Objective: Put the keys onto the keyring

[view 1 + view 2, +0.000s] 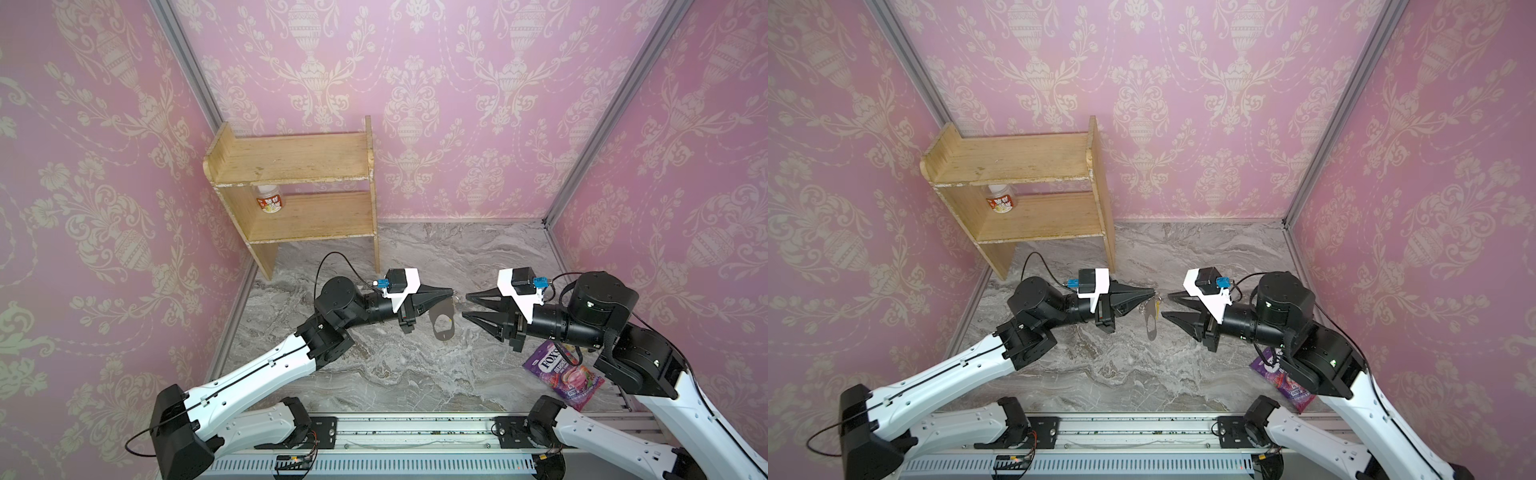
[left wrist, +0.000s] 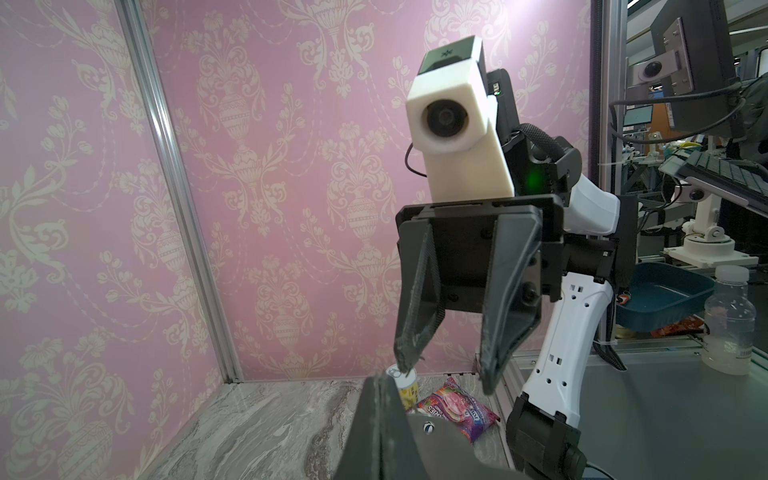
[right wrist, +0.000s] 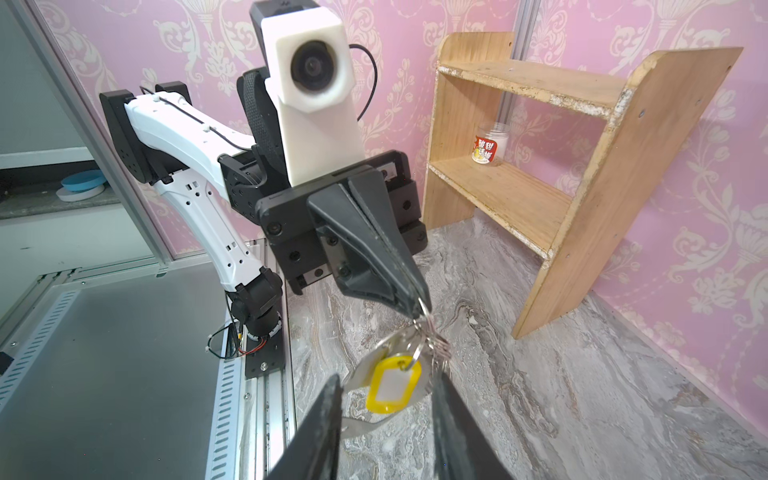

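Left end effector [image 1: 451,292]: jaws pressed together, clamped on the silver rings at the top of the keyring [image 1: 442,322]; middle of the frame in both top views
Keyring: held up off the counter [image 1: 386,374]; its grey plate with the oval cut-out hangs down from the pinched rings, tilted
Keys [image 3: 394,384]: the yellow tag hangs from a ring on the keyring, in front of the plate, at the lower middle of the right wrist view; the key itself is hard to pick out among the rings
Right end effector [image 1: 465,304]: jaws partly apart, holding nothing; tips face the left tip, just beside the rings; in the right wrist view its fingers [image 3: 328,415] stand either side of the tag, and I cannot tell whether they touch it
Bag [image 1: 565,374]: on the counter at lower right, partly under the right arm
Shelf [image 1: 299,166]: upper left of middle, with a jar [image 1: 270,199] on its lower board
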You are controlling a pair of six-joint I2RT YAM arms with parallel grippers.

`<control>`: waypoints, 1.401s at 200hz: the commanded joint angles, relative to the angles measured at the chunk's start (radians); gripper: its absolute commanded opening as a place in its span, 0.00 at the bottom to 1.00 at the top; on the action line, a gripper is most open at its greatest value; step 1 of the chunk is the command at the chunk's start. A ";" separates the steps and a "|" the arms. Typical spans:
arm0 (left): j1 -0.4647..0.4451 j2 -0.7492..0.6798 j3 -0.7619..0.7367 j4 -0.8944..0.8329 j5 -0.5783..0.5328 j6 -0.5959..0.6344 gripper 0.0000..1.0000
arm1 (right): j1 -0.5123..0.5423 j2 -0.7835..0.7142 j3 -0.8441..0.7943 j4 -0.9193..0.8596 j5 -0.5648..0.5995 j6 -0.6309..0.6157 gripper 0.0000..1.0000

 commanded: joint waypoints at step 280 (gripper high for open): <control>0.001 -0.032 0.006 0.073 0.055 -0.037 0.00 | -0.030 0.030 -0.042 0.135 -0.114 0.086 0.00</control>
